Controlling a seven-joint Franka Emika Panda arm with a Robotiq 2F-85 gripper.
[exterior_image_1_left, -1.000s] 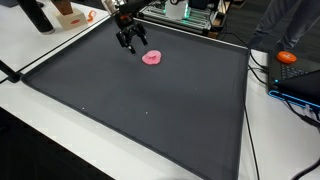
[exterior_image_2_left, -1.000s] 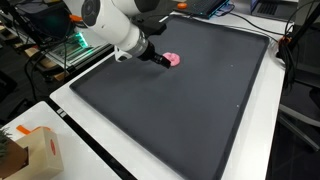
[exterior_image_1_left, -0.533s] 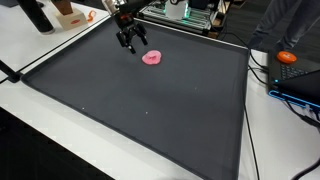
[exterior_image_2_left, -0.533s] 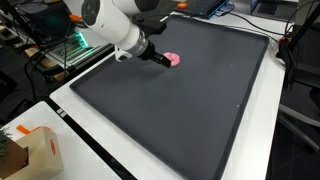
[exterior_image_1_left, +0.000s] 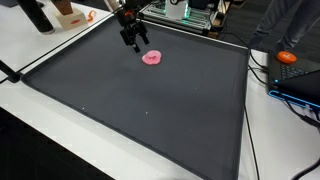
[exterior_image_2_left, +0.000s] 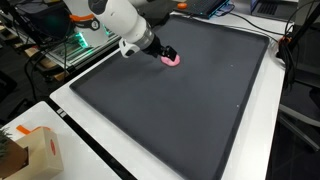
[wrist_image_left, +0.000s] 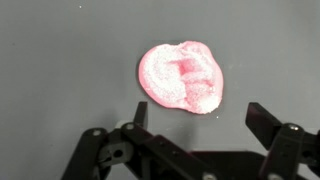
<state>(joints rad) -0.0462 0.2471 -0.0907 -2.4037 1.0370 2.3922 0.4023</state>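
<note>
Pink lump (wrist_image_left: 182, 77): a soft-looking, crumpled pink piece lying flat on the black mat (exterior_image_1_left: 150, 110), close to the mat's far edge in an exterior view (exterior_image_1_left: 152, 57).
Fingers (wrist_image_left: 141, 112): spread as wide apart as they go, and holding nothing.
Fingers and lump: in the wrist view the lump lies in the gap between the two dark tips and a little ahead of them. Its near edge is about level with the tips, and bare mat shows on either side of it. I cannot tell whether anything touches.
From outside: the fingers (exterior_image_1_left: 131, 40) point down at the mat just beside the lump. In an exterior view they sit right over it (exterior_image_2_left: 167, 53) and hide part of it (exterior_image_2_left: 174, 61).
Arm (exterior_image_2_left: 120, 20): white and bulky, leaning in over the mat's edge.
Mat: dark and matte, covering most of the white surface (exterior_image_1_left: 40, 50).
Round about: an orange thing (exterior_image_1_left: 288, 57) sits off the mat among cables. A cardboard box (exterior_image_2_left: 35, 150) stands on the white surface at a corner, well apart from the lump. A green-lit rack (exterior_image_2_left: 72, 45) stands behind the arm.
Writing: the box carries an orange mark, too small to read.
</note>
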